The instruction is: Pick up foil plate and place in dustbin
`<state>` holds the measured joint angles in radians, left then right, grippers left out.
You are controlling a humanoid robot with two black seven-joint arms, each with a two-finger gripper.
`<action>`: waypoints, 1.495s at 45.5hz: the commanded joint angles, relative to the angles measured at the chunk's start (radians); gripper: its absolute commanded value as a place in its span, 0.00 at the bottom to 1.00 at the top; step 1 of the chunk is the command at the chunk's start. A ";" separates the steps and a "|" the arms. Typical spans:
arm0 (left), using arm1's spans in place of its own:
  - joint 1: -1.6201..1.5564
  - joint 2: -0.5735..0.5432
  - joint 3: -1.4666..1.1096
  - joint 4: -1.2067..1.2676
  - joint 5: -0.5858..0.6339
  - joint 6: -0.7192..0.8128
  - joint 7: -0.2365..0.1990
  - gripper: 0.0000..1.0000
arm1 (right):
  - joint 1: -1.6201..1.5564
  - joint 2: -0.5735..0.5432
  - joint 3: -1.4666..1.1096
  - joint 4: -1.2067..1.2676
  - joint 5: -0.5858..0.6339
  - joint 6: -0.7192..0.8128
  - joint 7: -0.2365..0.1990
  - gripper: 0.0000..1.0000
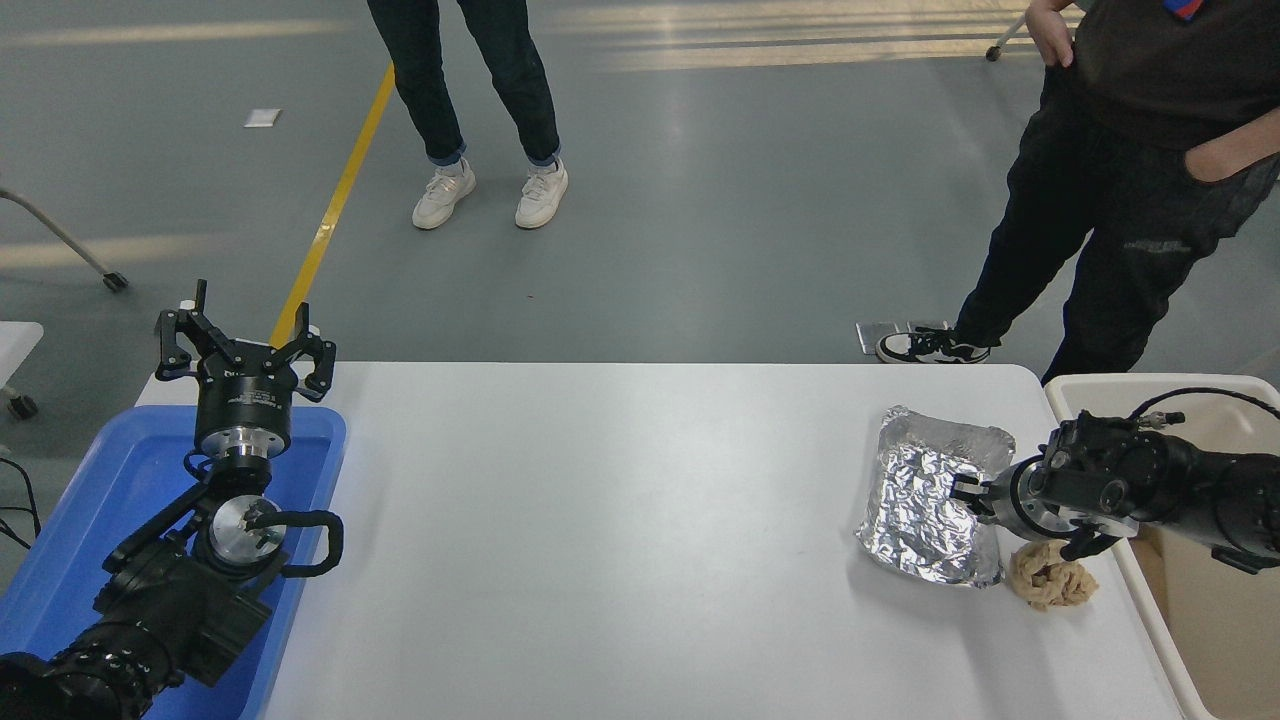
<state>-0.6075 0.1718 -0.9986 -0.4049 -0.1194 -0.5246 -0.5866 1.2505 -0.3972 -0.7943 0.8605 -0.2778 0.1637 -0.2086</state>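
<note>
Foil plate (935,500) lay on the table (620,520), its right edge grasped by the right gripper (965,492). Left gripper (243,352) hung parked, fingers spread.

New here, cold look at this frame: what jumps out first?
The shiny crinkled foil plate near the table's right edge, with the right gripper reaching over it from across the cream dustbin. A tan paper wad lies just beside the plate. At far left, the left gripper sits parked, open, above a blue tray.
</note>
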 commanded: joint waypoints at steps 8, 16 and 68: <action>0.000 0.000 0.000 0.000 0.001 0.000 0.001 0.99 | 0.693 -0.213 -0.321 0.575 0.055 0.051 0.001 0.00; 0.000 0.001 0.000 0.000 0.000 0.000 0.001 0.99 | 1.024 -0.246 -0.393 0.673 0.127 0.264 0.003 0.00; 0.000 0.001 0.000 0.000 -0.002 0.000 -0.002 0.99 | 0.669 -0.660 -0.517 0.082 -0.512 0.151 0.100 0.00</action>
<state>-0.6076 0.1735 -0.9987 -0.4048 -0.1197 -0.5246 -0.5877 2.3015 -0.9066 -1.3612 1.1924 -0.6148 0.5276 -0.1556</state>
